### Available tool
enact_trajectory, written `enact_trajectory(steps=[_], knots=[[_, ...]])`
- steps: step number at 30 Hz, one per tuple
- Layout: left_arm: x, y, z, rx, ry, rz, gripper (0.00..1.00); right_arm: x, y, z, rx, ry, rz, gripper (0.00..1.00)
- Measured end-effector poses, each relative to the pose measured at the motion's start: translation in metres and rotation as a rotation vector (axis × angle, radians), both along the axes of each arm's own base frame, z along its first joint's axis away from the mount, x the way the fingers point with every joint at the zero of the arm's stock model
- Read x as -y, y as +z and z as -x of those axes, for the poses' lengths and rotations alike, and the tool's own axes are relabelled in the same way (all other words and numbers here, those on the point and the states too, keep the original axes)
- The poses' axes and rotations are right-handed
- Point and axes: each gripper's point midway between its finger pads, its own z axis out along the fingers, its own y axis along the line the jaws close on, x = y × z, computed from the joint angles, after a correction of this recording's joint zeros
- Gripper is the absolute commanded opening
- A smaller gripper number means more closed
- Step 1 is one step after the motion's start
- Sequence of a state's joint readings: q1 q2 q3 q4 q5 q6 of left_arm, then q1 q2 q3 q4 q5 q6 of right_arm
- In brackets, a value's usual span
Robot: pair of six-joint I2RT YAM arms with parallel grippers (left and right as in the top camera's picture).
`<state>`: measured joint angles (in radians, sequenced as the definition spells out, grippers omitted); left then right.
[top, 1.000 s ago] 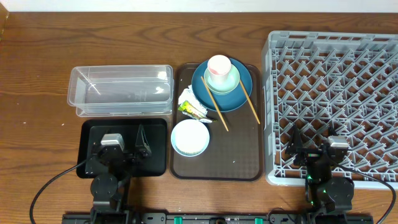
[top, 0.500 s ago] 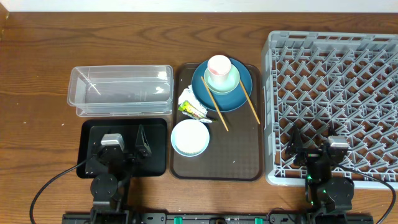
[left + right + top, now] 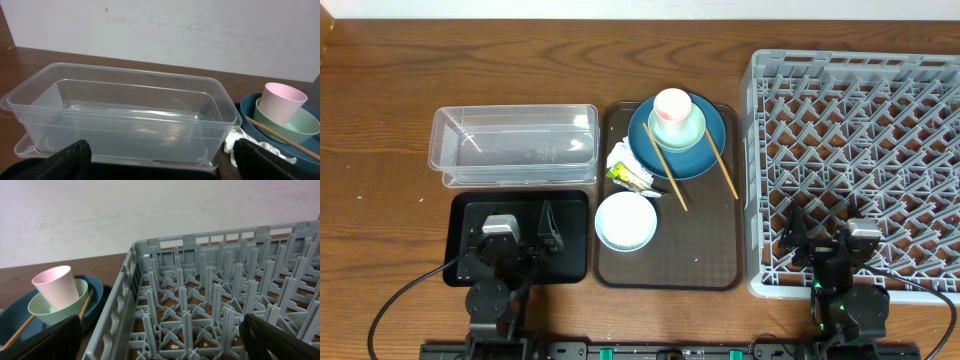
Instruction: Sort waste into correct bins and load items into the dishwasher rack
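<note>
A dark wooden table point(image 3: 380, 120) fills the overhead view. On the brown serving tray point(image 3: 700, 250), the dark blue plate point(image 3: 640, 140) sits at 12 o'clock, carrying the mint-green bowl point(image 3: 688, 130) with the pink cup point(image 3: 672, 105) nested inside and the chopsticks point(image 3: 665, 170) lying across it. The tissue point(image 3: 620, 155) and the wrapper point(image 3: 632, 178) lie at 10 o'clock, the pale bowl point(image 3: 626, 221) at 8. The clear tub point(image 3: 515, 145) and the black tray point(image 3: 575, 265) lie at 9 o'clock of the serving tray, the rack point(image 3: 860, 130) at 3. I can make out no rice grains.

In the left wrist view, the left gripper point(image 3: 161, 150) is spread wide and empty, facing the tub.

In the right wrist view, the right gripper point(image 3: 161, 322) is likewise released, with the rack ahead.

The cup looks light, rigid and smooth, so pinch its wall at the rim. The chopsticks will likely roll, so take them mid-length.
</note>
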<state>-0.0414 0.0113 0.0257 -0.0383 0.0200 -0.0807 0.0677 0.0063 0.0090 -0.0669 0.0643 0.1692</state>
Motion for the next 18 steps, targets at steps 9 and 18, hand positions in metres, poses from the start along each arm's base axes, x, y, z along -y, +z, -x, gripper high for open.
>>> enact_trajectory(steps=[9, 18], knots=[[0.0, 0.0, 0.0, 0.0, 0.0, 0.0, 0.94, 0.0, 0.0, 0.0, 0.0, 0.0, 0.0, 0.99], [0.017, 0.004, 0.0, 0.02, -0.096, 0.032, 0.94, 0.0, 0.0, 0.0, 0.0, 0.0, 0.0, 0.99]])
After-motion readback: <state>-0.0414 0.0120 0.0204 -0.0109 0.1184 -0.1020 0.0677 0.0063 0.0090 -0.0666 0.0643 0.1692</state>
